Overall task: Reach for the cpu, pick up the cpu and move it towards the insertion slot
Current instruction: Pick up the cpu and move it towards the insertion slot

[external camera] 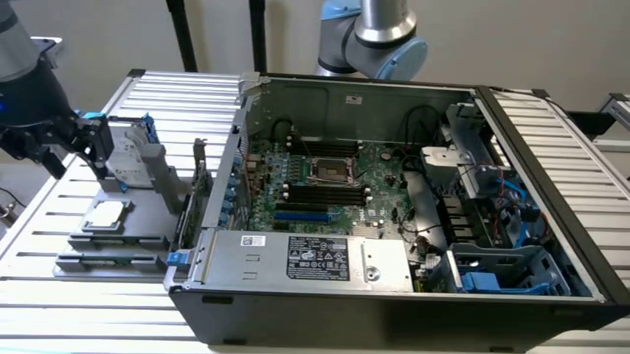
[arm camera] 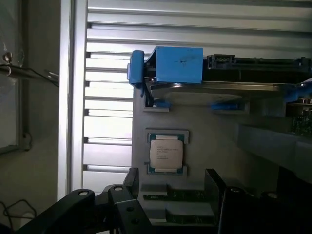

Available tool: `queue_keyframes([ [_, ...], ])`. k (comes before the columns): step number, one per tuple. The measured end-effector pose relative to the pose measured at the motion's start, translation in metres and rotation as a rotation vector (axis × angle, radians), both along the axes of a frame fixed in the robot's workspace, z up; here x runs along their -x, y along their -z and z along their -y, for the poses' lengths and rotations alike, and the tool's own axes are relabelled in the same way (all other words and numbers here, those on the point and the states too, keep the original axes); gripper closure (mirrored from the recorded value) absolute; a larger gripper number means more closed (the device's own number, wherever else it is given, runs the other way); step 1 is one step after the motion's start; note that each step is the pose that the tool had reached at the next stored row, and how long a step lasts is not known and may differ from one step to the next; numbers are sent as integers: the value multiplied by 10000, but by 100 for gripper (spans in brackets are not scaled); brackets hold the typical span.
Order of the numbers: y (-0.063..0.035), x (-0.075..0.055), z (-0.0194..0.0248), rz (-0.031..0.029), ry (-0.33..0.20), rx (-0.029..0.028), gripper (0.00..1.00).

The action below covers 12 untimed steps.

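The cpu (external camera: 106, 214), a small flat square chip with a silvery-white metal top, lies face up and untouched in a shallow recess of a grey plastic fixture block (external camera: 143, 221); in the wrist view the cpu (arm camera: 166, 152) shows a green rim around its lid; the black two-fingered tool (external camera: 77, 164) hangs above the block's far end, clear of the chip, fingers spread wide and holding nothing; in the wrist view the tool (arm camera: 171, 179) shows both dark fingertips apart, the chip seen beyond the gap; an upright silver hard drive in a blue plastic frame (external camera: 126, 151) stands on the block beside the tool; a green memory stick (external camera: 108, 259) lies in the block's near end; the block rests on a slatted silver metal counter (external camera: 69, 310); to the exterior view's right an open black computer case (external camera: 295, 313) lies on its side; inside it, the insertion slot (external camera: 330, 169), a square socket with shiny silver frame and dark centre, sits well apart from the chip.
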<state>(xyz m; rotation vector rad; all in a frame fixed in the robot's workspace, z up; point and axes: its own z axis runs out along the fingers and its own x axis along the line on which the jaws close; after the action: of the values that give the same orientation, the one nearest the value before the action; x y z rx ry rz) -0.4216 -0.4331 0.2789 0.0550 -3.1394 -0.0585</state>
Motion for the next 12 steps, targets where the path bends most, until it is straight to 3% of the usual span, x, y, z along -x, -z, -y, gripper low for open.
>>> queue_keyframes([
  [12, 218, 0, 16, -1, -1, 0, 35],
])
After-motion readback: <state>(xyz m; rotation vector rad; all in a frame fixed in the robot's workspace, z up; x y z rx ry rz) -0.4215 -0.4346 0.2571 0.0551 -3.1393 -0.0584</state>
